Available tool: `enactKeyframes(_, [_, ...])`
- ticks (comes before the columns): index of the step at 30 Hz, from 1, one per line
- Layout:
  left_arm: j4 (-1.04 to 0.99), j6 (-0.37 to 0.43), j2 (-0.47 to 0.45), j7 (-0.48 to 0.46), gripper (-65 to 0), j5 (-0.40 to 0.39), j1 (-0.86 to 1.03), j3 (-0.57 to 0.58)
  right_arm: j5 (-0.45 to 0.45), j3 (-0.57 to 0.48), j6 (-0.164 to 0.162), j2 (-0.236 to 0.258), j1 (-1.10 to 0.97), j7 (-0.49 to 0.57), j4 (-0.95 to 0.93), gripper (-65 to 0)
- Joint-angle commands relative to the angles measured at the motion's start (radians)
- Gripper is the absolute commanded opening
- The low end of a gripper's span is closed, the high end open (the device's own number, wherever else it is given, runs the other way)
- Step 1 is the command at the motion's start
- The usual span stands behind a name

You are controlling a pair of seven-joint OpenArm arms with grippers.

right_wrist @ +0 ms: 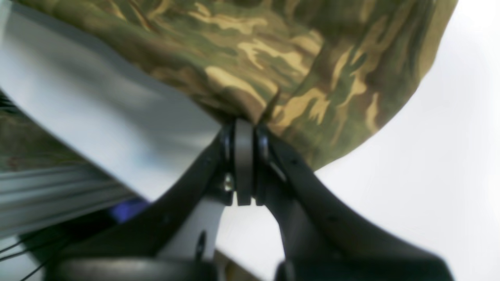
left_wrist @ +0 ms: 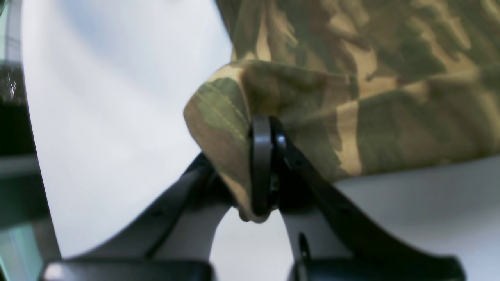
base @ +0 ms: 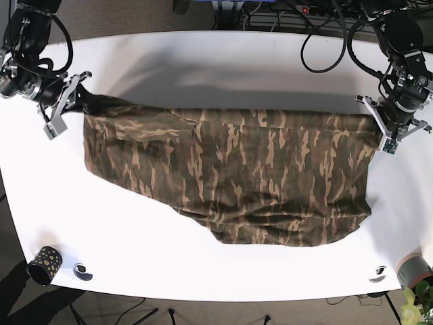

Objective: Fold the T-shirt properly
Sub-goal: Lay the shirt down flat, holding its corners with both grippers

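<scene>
A camouflage T-shirt [base: 230, 176] hangs stretched between two robot arms above a white table [base: 203, 68], its upper edge pulled into a near-straight line across the base view while the lower part sags and rests on the tabletop toward the near side. The left gripper [left_wrist: 262, 164] (on the right of the base view) has its black fingers pressed together on a bunched corner of the cloth; a hemmed fold w/ visible stitching wraps round the finger and a small tuck of fabric pokes out below the tips. The right gripper [right_wrist: 244, 162], at the far-left end of the garment in the base view, is likewise clamped tight on a gathered edge of the shirt, fabric fanning up and away from the pinch point. The right wrist view is soft w/ blur, so finer detail of the hems there can't be made out. Near the table's front-left corner stands a small dark cup w/ gold dots [base: 44, 263], a small round black-and-white object [base: 82, 271] just beside it; a similar round object [base: 377, 274] lies near the front-right corner, close to a grey pot [base: 413, 269] at the table's edge. Black cables [base: 325, 40] trail along the far side behind the arms.
</scene>
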Motion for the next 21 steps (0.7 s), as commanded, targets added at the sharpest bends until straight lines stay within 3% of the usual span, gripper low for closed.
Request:
enactKeyframes(1, [0.018,0.001,-0.015,-0.018,-63.9,0.003,-0.011,-0.017,0.005,-0.003,0.001,-0.003,-0.001,0.01,0.013,-65.0])
enactKeyframes(10, [0.018,0.001,-0.017,-0.017,-63.9,0.008,-0.011,-0.024,-0.035,-0.023,0.001,-0.115,-0.027,0.011,0.016,-65.0])
enactKeyframes(15, [0.016,0.001,-0.022,-0.017,-63.9,0.008,0.006,-0.031,-0.029,-0.023,0.001,-0.133,-0.077,0.01,0.03,-65.0])
enactKeyframes(17, [0.016,0.001,-0.022,-0.018,-63.9,0.008,0.014,-0.05,0.0,-0.02,0.001,-0.135,-0.105,0.01,0.049,-53.7])
enactKeyframes(21, [0.015,0.001,-0.022,-0.018,-63.9,0.008,0.017,-0.054,0.104,-0.011,0.001,-0.135,-0.153,0.011,0.047,-38.4])
